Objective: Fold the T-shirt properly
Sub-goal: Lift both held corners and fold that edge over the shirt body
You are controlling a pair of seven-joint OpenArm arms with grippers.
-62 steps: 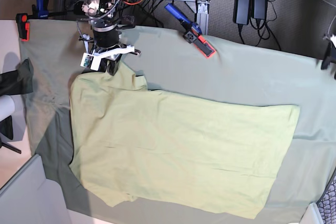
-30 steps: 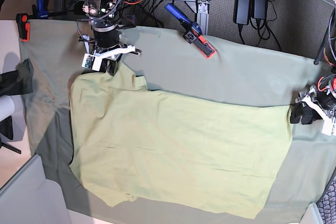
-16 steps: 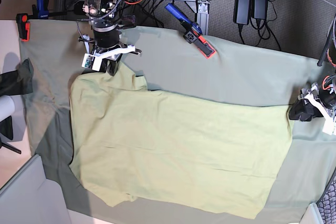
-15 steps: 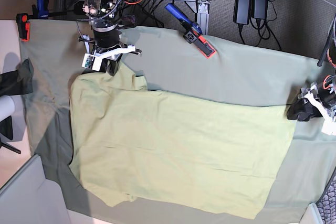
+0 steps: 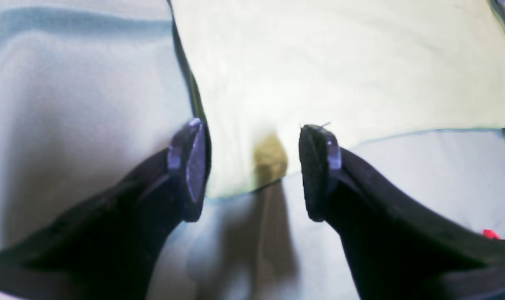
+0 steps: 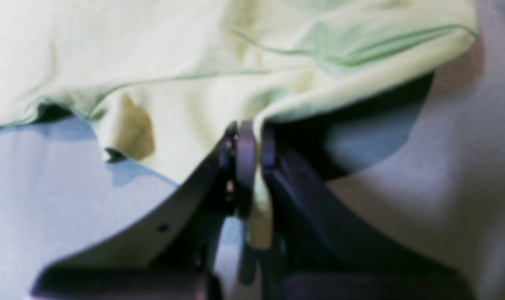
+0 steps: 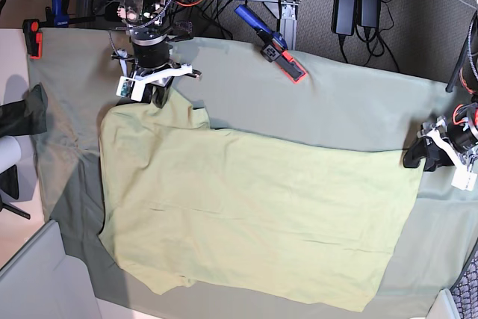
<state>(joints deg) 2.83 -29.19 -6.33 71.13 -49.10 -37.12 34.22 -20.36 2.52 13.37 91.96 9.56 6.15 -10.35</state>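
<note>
- The T-shirt [image 7: 254, 214] lies flat on the grey-green table cloth [image 7: 351, 110], long axis running across the base view between my two arms.
- My right gripper [image 6: 248, 146] is pressed together, pinching a shirt edge at the sleeve end.
- My left gripper [image 5: 252, 166] stands spread, its tips straddling the shirt's near hem corner, the fabric just ahead and between them.
- I judge the left arm must close on that corner next.
- No containers in view.
</note>
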